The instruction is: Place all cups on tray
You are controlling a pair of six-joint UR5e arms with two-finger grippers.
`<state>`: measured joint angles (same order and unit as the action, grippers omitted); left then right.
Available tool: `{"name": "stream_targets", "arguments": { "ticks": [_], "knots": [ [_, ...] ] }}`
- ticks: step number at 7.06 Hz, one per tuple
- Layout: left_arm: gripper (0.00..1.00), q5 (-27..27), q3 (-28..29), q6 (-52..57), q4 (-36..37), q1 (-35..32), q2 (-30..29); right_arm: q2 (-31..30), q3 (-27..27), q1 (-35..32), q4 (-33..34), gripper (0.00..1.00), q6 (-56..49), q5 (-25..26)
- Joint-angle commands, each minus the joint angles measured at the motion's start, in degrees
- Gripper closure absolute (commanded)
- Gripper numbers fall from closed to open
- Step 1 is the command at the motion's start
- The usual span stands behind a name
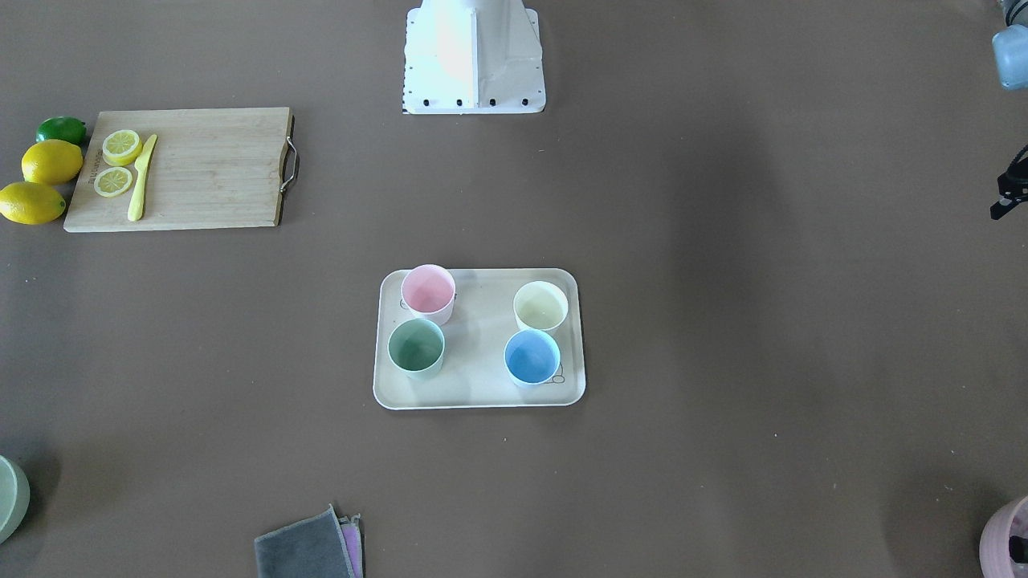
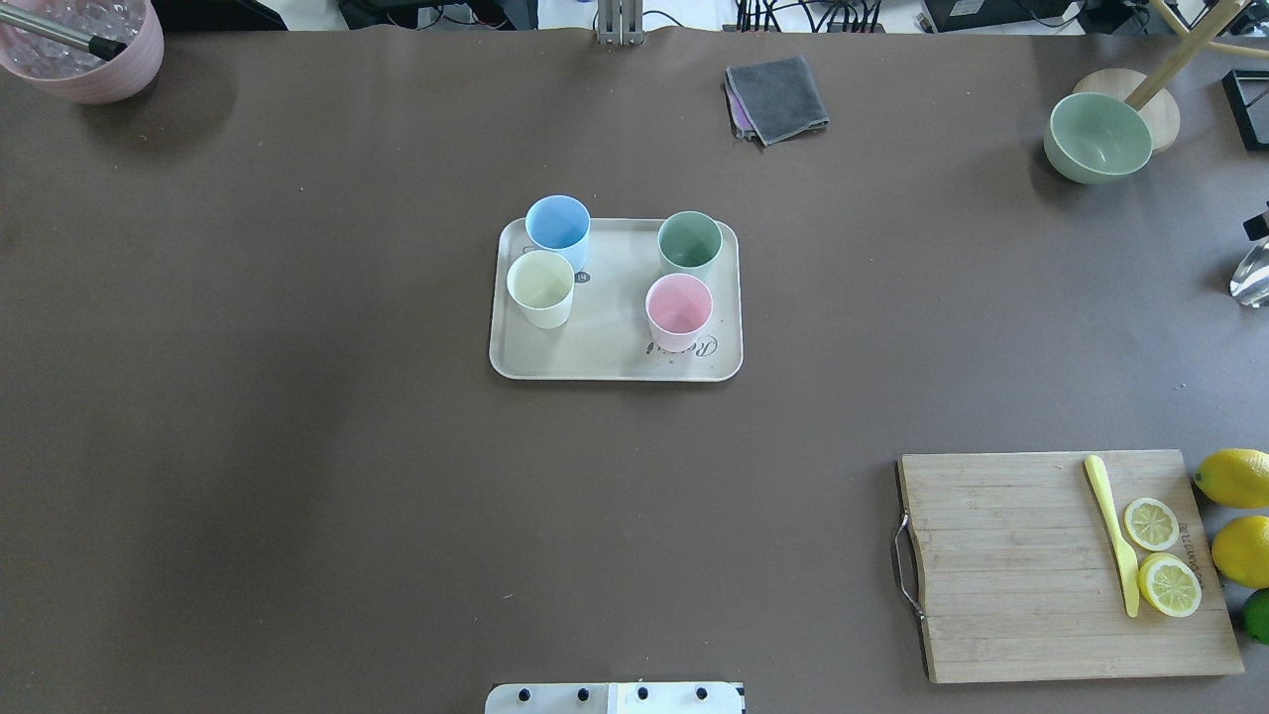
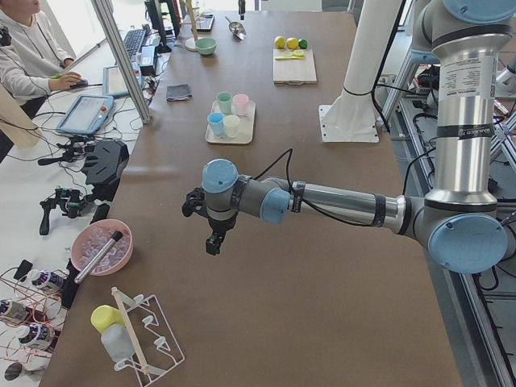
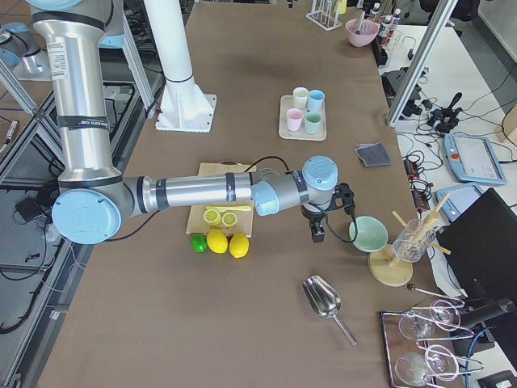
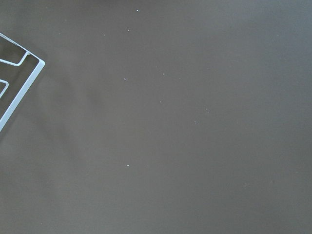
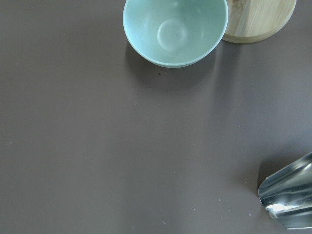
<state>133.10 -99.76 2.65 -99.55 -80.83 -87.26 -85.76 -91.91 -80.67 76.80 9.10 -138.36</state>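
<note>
Jaws on both arms show only in the two views from the table's ends, small and dark, but both pairs are open. The left jaws point down over the bare brown table [image 3: 306, 306] at the tip of the left arm [image 3: 339, 201], which reaches out level, near a pink pot [image 3: 101, 246]. The right jaws also point down, at the tip of the right arm [image 4: 202, 192], just beside a sage-green bowl [image 4: 370, 233], with a metal scoop [image 4: 323, 299] near.

Well apart from both arms, the tray [image 2: 615, 357] lies in the middle of the table with all four cups standing upright on it. In the overhead view, the blue cup [image 2: 557, 223] stands at its far left corner with the cream cup [image 2: 540, 283] close in front; whether the two touch I cannot tell. The green cup [image 2: 690, 241] stands at the far right, the pink cup [image 2: 679, 307] nearer.

Off to the robot's right lies a cutting board [image 2: 1011, 565] bearing a yellow knife [image 2: 1115, 531] and two lemon slices [image 2: 1152, 523], with two lemons [image 2: 1234, 476] and a lime [image 2: 1259, 615] beside it. A grey cloth [image 2: 778, 97] lies folded at the far edge.
</note>
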Motion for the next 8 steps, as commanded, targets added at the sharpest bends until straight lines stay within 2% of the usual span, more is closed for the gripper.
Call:
{"name": "stream_targets", "arguments": {
  "ticks": [1, 8],
  "knots": [
    [0.02, -0.3, -0.2, 0.1, 0.0, 0.1, -0.4, 0.4, 0.0, 0.5, 0.1, 0.0, 0.0, -0.1],
    [0.02, 0.0, -1.1, 0.7, -0.2, -0.4, 1.5, 1.4, 0.0, 1.8, 0.2, 0.0, 0.1, -0.2]
  ]
}}
